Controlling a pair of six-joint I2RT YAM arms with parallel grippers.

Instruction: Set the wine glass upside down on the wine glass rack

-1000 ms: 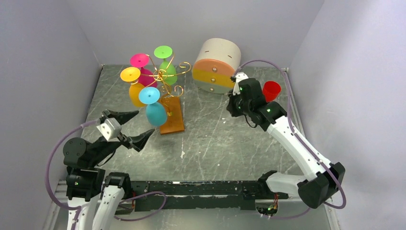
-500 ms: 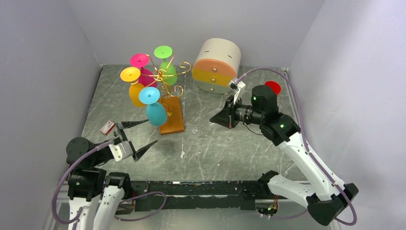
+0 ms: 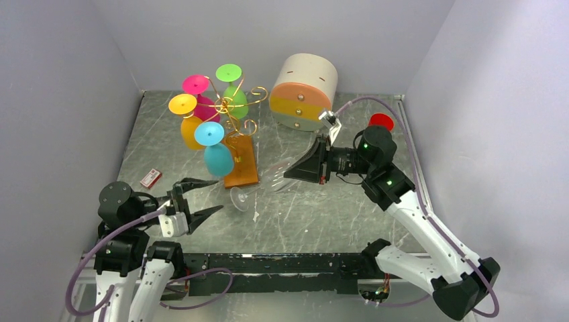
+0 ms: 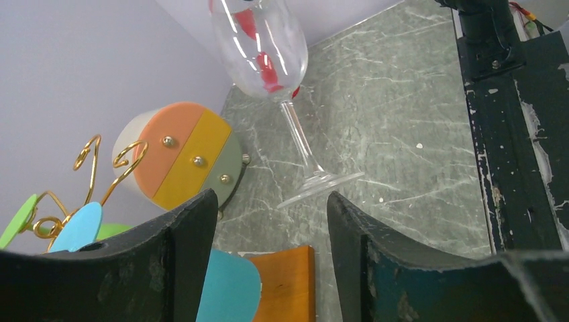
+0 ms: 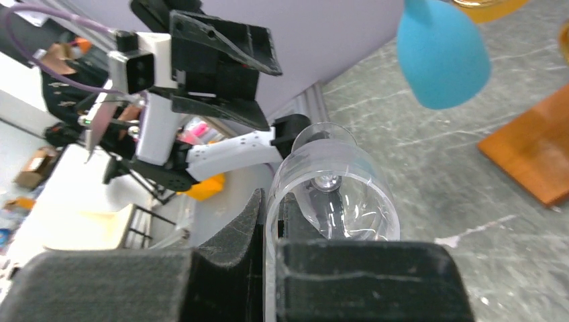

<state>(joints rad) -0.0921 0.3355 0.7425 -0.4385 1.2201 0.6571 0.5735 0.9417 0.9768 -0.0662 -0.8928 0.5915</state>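
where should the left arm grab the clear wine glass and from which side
Likely best: take the clear wine glass by its thin stem, coming in from the foot end with the left gripper open astride it. The glass is tilted, its round foot toward that arm and the stem bare; the right gripper holds the bowl.

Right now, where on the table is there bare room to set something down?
Barest: the marble table between the right arm and the black rail, and the strip left of the rack, behind the small packet. It is crowded by the rack's base, where the clear wine glass, the right gripper holding it and the open left gripper meet.
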